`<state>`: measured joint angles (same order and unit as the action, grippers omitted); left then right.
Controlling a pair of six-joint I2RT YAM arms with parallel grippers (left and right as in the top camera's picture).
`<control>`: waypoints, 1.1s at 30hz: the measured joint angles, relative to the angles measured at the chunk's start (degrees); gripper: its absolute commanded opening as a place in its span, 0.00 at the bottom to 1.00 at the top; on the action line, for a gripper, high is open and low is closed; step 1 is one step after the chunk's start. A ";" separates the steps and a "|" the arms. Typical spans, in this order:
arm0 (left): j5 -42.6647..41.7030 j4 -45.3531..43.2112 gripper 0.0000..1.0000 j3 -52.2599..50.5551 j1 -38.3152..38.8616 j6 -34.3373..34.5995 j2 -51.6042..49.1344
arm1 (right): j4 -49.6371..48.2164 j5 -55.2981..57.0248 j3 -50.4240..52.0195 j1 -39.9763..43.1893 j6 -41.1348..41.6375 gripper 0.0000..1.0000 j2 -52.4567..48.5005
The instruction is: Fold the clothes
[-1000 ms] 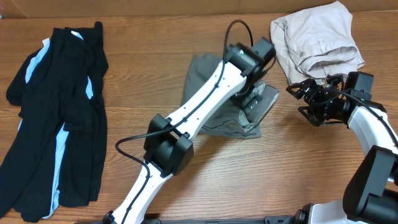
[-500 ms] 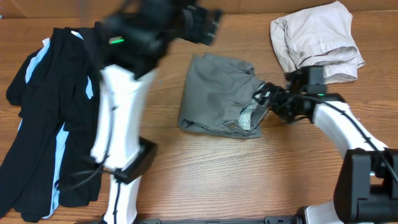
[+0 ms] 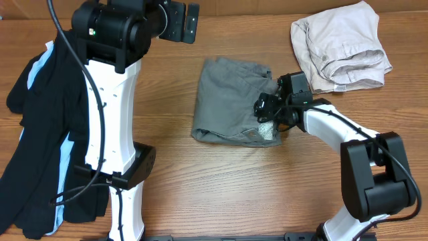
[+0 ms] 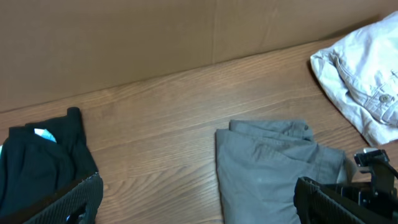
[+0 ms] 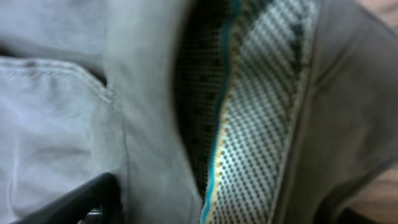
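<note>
The right wrist view was nearly all blurred cloth at close range: grey fabric of the shorts (image 5: pixel 56 112) and a strip of checked mesh lining with a teal edge (image 5: pixel 261 106). Only one dark finger (image 5: pixel 81 202) showed at the lower left, and a dark shape in the lower right corner I took for the other. From overhead, the right gripper (image 3: pixel 267 112) lay against the right edge of the grey shorts (image 3: pixel 231 100), its tips lost against the cloth. By the wrist view its jaws stood spread with fabric between them, not pinched tight on it.

The left arm rose so close to the overhead camera that it covered part of the black garment (image 3: pixel 33 100) with light-blue stripes at the counter's (image 3: pixel 200 187) left. The left gripper (image 3: pixel 182 22) hung high near the far edge, its jaws wide apart and holding nothing. In its wrist view both fingers were cut off at the bottom corners.

The shorts lay folded at mid-counter. The beige garment (image 3: pixel 341 43) sat bunched at the far right, just beyond them.
</note>
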<state>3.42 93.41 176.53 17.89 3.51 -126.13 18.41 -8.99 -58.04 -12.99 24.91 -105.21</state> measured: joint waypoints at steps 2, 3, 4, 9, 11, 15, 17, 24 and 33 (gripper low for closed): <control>0.00 0.00 1.00 -0.48 0.02 0.00 0.00 | -0.04 1.86 -0.13 -0.76 0.07 0.64 -0.46; 0.00 -0.02 1.00 -0.74 0.02 0.00 0.00 | -0.04 2.89 -0.15 -1.25 0.20 0.62 -0.61; 0.00 -0.07 1.00 -1.07 0.00 0.02 0.00 | 0.17 4.11 -0.26 -1.84 0.11 0.59 -0.79; 0.00 -0.35 1.00 -3.85 0.00 0.02 0.00 | 1.18 10.73 -1.81 -5.29 -0.20 0.31 -2.47; 0.00 -0.39 1.00 -5.53 0.02 0.00 0.00 | 1.51 12.50 -2.32 -6.62 -0.39 0.13 -3.17; 0.02 -0.48 1.00 -8.70 0.00 0.02 0.00 | 2.62 13.62 -3.13 -7.61 1.11 0.04 -3.32; 0.02 -1.01 1.00 -10.25 0.00 0.02 0.00 | 4.04 13.22 -4.02 -7.50 1.88 0.04 -3.45; 0.02 -3.39 1.00 -14.47 0.00 0.00 0.00 | 16.85 7.19 -10.19 -4.90 2.84 0.04 -3.80; 0.70 -4.24 1.00 -14.95 -0.74 0.00 -0.07 | 21.62 -4.94 -19.78 1.27 3.45 0.04 2.23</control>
<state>4.12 89.17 161.58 17.15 3.51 -126.19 40.03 -13.93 -77.82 -11.73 28.36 -102.98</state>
